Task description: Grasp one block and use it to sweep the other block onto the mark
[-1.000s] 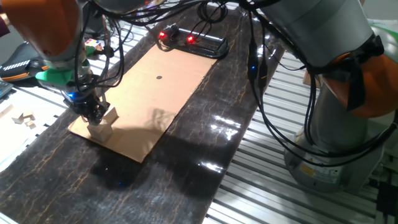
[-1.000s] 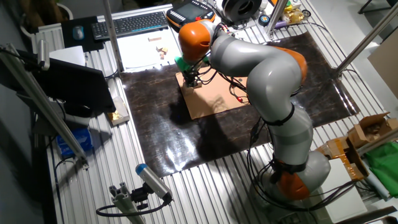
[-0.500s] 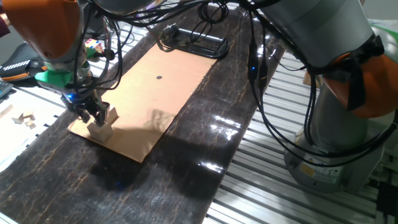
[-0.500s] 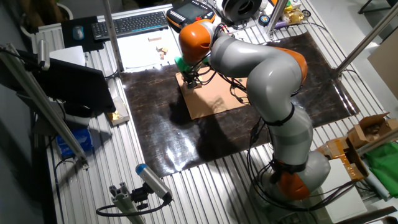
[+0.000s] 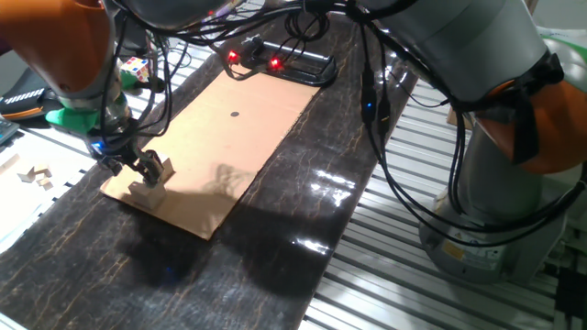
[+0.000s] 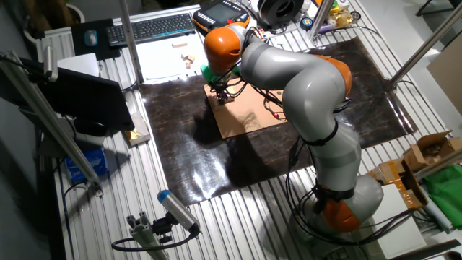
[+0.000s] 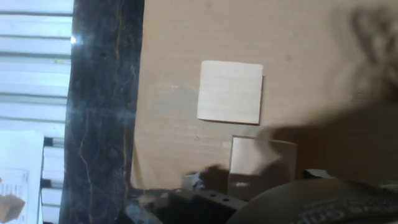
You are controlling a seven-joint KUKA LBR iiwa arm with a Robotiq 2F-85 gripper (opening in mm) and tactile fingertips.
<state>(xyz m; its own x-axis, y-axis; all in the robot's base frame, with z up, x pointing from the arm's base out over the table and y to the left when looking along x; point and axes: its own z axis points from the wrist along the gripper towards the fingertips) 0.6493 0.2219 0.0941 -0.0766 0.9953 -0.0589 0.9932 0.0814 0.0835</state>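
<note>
Room lighting dim, overhead. Strong glare patches on glossy dark mat (image 5: 321,188) toward its right edge, fixed view. Two red lamps (image 5: 252,60) bloom at cardboard (image 5: 229,137) far edge. Arm shadow soft over cardboard near corner. Hand view darker, grainy, slight blur; heavy shadow lower right, block (image 7: 230,92) lit pale.

The grey and orange arm (image 6: 303,94) arches over from its base at the right and bends down at an orange wrist joint (image 5: 64,46). The hand (image 5: 138,172) points straight down, low over the bench; its dark fingers (image 5: 124,165) are parted
</note>
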